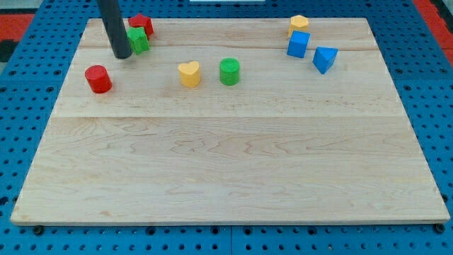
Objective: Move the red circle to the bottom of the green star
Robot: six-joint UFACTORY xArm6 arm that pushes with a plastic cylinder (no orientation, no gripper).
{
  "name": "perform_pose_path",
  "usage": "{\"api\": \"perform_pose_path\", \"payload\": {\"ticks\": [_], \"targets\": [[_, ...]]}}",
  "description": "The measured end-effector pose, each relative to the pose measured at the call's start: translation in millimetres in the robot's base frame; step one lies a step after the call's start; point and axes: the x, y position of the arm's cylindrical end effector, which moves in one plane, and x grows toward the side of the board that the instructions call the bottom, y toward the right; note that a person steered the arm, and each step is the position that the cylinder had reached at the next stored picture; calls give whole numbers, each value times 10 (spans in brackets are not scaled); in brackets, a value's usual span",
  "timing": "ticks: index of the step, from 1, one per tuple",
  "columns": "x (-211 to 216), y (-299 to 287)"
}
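The red circle [98, 78] stands on the wooden board [226, 163] near its left edge. The green star [138, 40] lies up and to the right of it, near the board's top left, touching a red block [142, 25] behind it. My tip [121, 54] comes down from the view's top and rests just left of the green star, above and to the right of the red circle, apart from the circle.
A yellow heart [189, 73] and a green circle [229, 71] sit side by side at the upper middle. At the top right are a yellow block [299, 23], a blue cube [298, 44] and a blue triangle block [324, 59].
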Motion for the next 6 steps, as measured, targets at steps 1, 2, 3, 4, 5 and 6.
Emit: {"api": "perform_pose_path", "payload": {"ticks": [1, 2, 3, 4, 5, 6], "targets": [[519, 22], [969, -101], [750, -484], [450, -702], [340, -501], [341, -21]]}}
